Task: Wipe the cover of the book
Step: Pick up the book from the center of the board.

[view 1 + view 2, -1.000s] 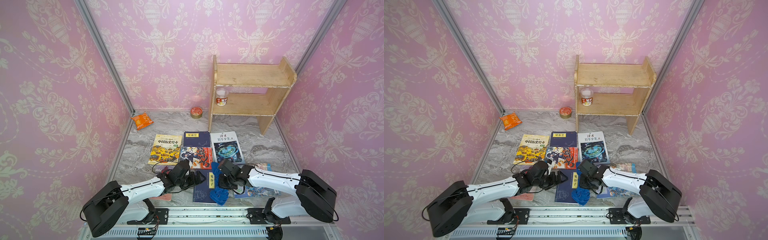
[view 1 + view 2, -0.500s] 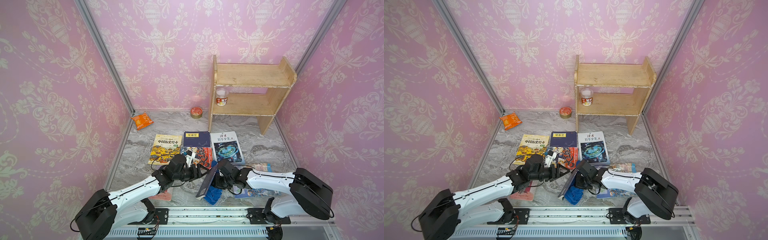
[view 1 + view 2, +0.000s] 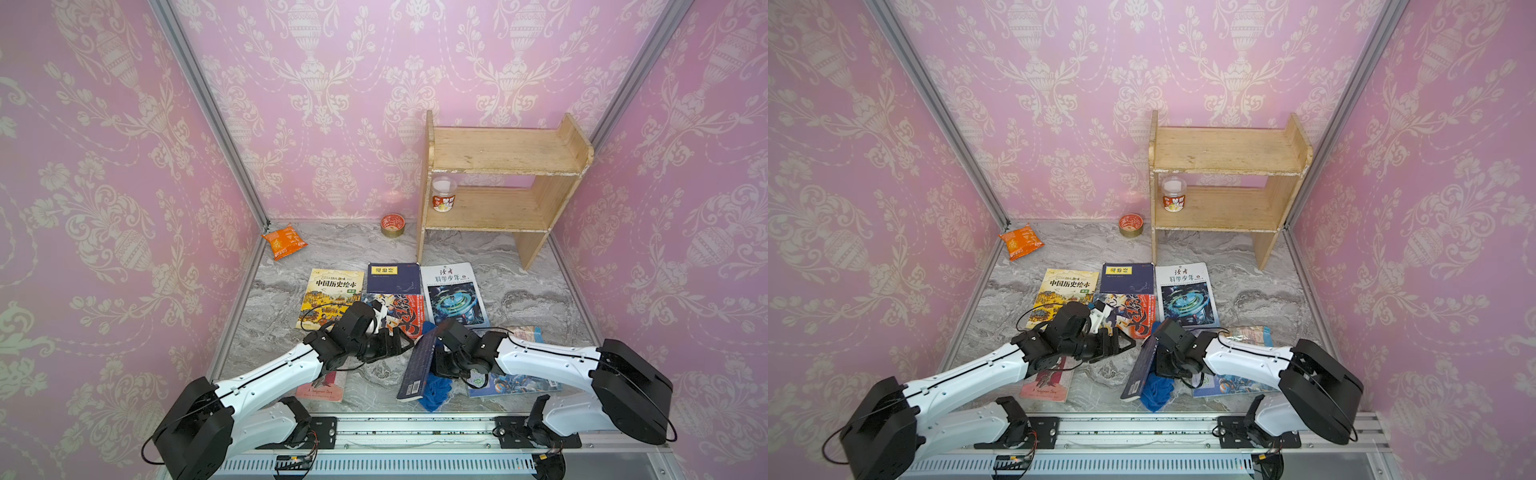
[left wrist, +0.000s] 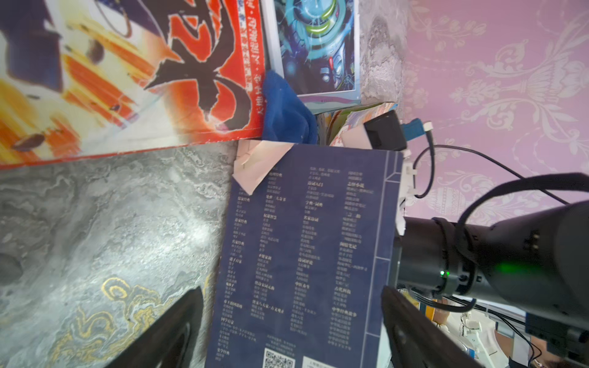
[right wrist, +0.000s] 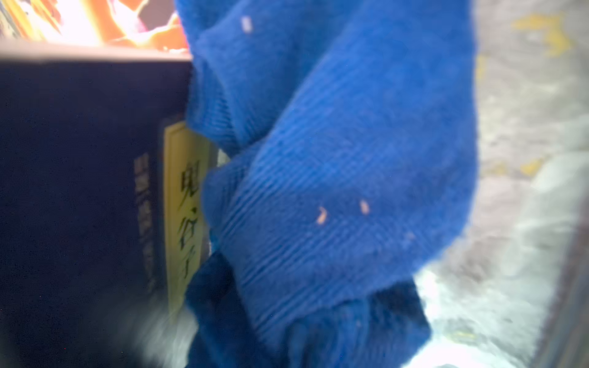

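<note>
Paperback (image 3: 417, 365), navy, probably light and bendy, tipped on edge: take raised long edge; my left gripper (image 3: 401, 343) spread, right gripper (image 3: 446, 365) pinching blue cloth (image 3: 436, 390).

There's the left arm (image 3: 270, 374), stretched low and forward across the middle. The left gripper (image 3: 1128, 344) points sideways at its partner, jaws thrown wide, and its fingers (image 4: 172, 328) stand far apart in the wrist view. The right arm (image 3: 548, 363) reaches in low, right gripper (image 3: 449, 368) tipped downward and pinched tight on the cloth (image 3: 436, 390).
</note>
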